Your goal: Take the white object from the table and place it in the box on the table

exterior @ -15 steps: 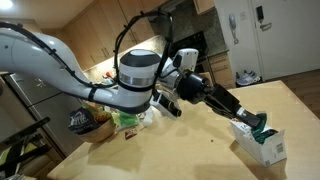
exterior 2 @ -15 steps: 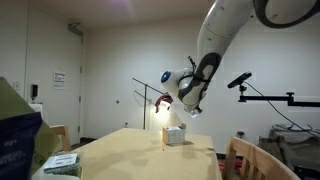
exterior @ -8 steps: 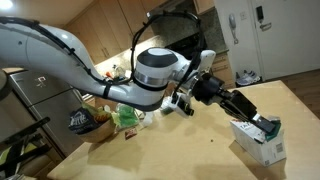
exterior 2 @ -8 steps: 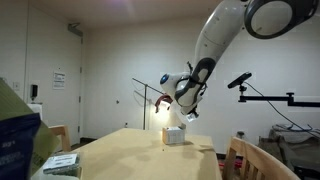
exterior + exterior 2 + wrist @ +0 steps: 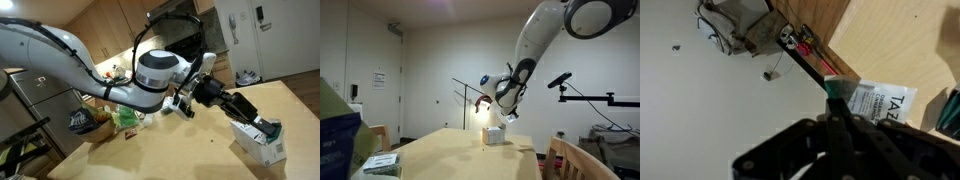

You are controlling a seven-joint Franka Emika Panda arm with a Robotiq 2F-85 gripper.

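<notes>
- Both exterior views show the arm (image 5: pixel 150 75) stretched across the desk (image 5: pixel 195 155), with the end effector (image 5: pixel 258 121) low over the box (image 5: pixel 262 147).
- In an exterior view, a small teal-tipped piece, judged to be the packet (image 5: pixel 264 124), is seen pinched at the tips, just above one end of the box's top.
- In an exterior view, the end effector (image 5: pixel 507 113) is seen above the box (image 5: pixel 494 135) and slightly to its side. The packet cannot be made out there.
- In the wrist view, the end effector (image 5: pixel 836 100) is seen clamped narrow on the teal end of the packet (image 5: pixel 878 102). The packet's long axis runs away from the tips over the desk (image 5: pixel 890 40).
- The release is judged to turn on one relation: the box lies beneath and just beside the held packet. The box is seen standing open.
</notes>
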